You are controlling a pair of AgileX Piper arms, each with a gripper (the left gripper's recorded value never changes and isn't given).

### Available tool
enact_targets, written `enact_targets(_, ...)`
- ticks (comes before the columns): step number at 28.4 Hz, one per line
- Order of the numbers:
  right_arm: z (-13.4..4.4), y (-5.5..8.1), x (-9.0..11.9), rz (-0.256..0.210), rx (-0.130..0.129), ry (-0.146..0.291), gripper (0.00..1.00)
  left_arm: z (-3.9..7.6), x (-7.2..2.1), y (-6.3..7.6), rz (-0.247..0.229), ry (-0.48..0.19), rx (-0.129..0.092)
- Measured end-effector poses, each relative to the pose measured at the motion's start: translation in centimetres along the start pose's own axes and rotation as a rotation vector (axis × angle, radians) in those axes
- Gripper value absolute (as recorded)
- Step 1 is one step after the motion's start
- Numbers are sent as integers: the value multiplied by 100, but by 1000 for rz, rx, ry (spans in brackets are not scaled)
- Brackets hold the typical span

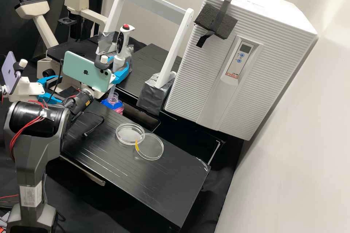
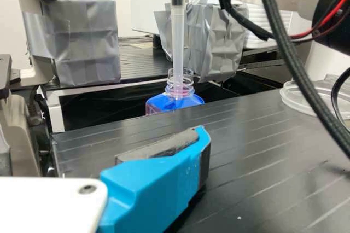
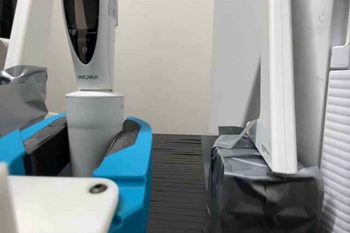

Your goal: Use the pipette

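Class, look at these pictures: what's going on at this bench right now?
The right gripper, jaws shut, holds the pipette upright with its tip in the neck of the open bottle of pink liquid. The left gripper sits low by the black tray, holding nothing; two clear dishes lie on it.

Inspection findings: A tall white ribbed plastic cabinet [image 1: 204, 80] stands at the right of the bench, with a small grey control panel [image 1: 241, 55] on its front. A black foam block [image 1: 216, 21] is strapped to its upper edge. Just left of it stands a white frame with a grey crossbar [image 1: 155, 3]. The frame's right foot is wrapped in grey tape [image 1: 155, 92]. A beige microscope [image 1: 36, 18] stands far left. A black ribbed plate [image 1: 146, 178] lies nearest.
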Motion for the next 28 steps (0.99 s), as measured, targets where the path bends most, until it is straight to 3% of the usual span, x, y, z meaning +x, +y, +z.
enact_targets(5, -13, 22, -7, 5, 3, 4, 0, -3, -8, -10, -4, 1, 0)
enact_targets(10, -56, 197, -11, 52, 15, 19, 0, 7, -8, -13, -5, -2, 0)
enact_targets(18, -192, 520, -70, 126, 51, 63, 0, 50, -28, -49, -18, -20, -19)
enact_targets(20, -214, 596, -85, 141, 65, 69, 0, 59, -31, -55, -21, -23, -18)
enact_targets(26, -267, 845, -152, 140, 144, 84, 0, 115, -35, -73, -27, -44, -16)
enact_targets(28, -271, 910, -182, 132, 154, 91, 0, 136, -37, -79, -29, -51, -15)
